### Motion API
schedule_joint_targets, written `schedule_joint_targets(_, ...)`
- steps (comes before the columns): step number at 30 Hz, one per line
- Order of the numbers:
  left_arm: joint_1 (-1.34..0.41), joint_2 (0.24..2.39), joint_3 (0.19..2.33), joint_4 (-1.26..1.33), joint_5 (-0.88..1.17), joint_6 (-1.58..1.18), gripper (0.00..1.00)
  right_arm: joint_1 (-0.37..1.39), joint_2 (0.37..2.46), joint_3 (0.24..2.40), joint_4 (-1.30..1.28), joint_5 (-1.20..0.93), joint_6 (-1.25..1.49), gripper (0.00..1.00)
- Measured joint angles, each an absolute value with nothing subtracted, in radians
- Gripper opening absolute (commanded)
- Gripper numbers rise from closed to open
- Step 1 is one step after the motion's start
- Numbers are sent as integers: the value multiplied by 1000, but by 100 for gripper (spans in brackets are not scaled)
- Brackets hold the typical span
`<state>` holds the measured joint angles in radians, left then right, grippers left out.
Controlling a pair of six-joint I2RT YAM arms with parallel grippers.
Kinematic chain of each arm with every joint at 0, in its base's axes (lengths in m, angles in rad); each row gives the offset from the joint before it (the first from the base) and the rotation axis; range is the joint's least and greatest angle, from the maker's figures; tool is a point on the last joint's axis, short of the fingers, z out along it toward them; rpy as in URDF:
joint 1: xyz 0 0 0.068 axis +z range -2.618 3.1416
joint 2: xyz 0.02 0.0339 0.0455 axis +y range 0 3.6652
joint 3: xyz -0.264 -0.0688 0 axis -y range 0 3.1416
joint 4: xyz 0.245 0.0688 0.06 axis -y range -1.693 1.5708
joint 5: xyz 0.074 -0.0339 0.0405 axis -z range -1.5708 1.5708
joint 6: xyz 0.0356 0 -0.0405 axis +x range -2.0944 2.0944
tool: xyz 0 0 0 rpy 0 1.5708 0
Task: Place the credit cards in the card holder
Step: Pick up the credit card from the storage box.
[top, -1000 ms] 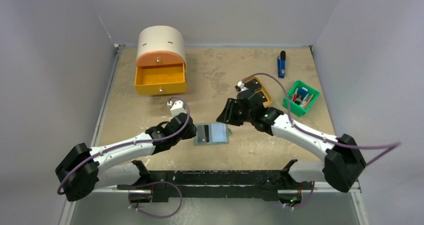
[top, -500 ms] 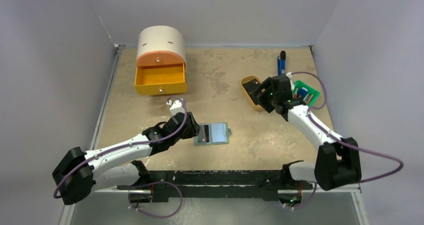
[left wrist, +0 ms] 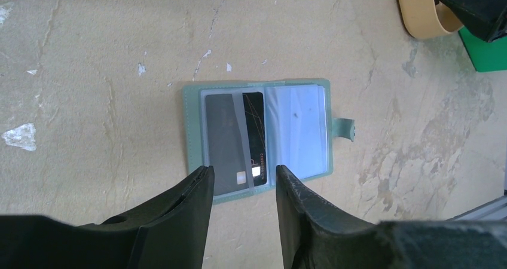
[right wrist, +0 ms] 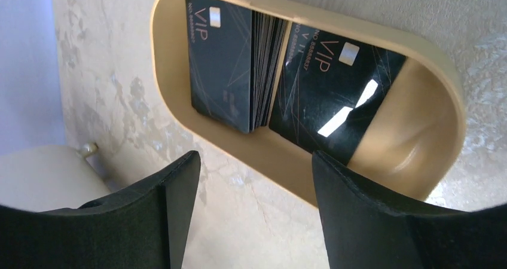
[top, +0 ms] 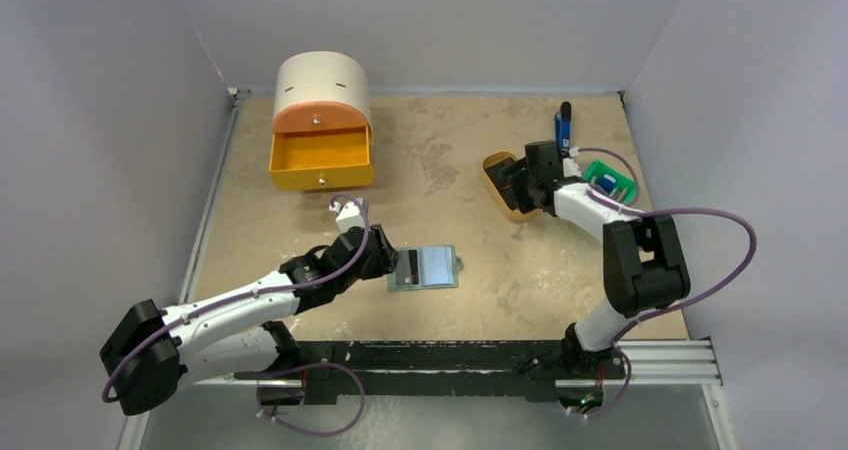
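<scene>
Credit cards [right wrist: 221, 60]: black, marked VIP, inside the tan oval tray [right wrist: 406, 131]. A stack leans on edge at one end of the tray and at least two overlapping cards lie tilted beside it.

One further black card [left wrist: 254, 134] sits in the left half of the card holder [left wrist: 297, 130], partly under the pale pocket film. The holder lies open and flat on the table [left wrist: 89, 72] near its front middle, snap tab pointing right, well apart from the tray.

Left gripper [left wrist: 242, 170]: hangs just above the holder's near edge, jaws moderately parted, nothing between them.

Right gripper [right wrist: 254, 161]: over the tray at the right rear, jaws spread wide, gripping nothing.

Other containers:
- The yellow drawer [top: 320, 160] of the cream-domed cabinet at the left rear stands pulled out.
- The green bin [top: 610, 182] is just beside the right arm, and its small contents cannot be told apart.
- A blue-and-black stick [top: 564, 128] lies behind the bin.
</scene>
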<state>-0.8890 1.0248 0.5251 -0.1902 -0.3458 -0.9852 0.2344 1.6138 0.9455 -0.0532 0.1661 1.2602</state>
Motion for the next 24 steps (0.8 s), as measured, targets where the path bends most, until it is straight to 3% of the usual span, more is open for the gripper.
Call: schedule_joint_targets(24, -888, 1052, 525, -204, -347, -984, 39, 212, 1814, 1035, 40, 190, 1355, 52)
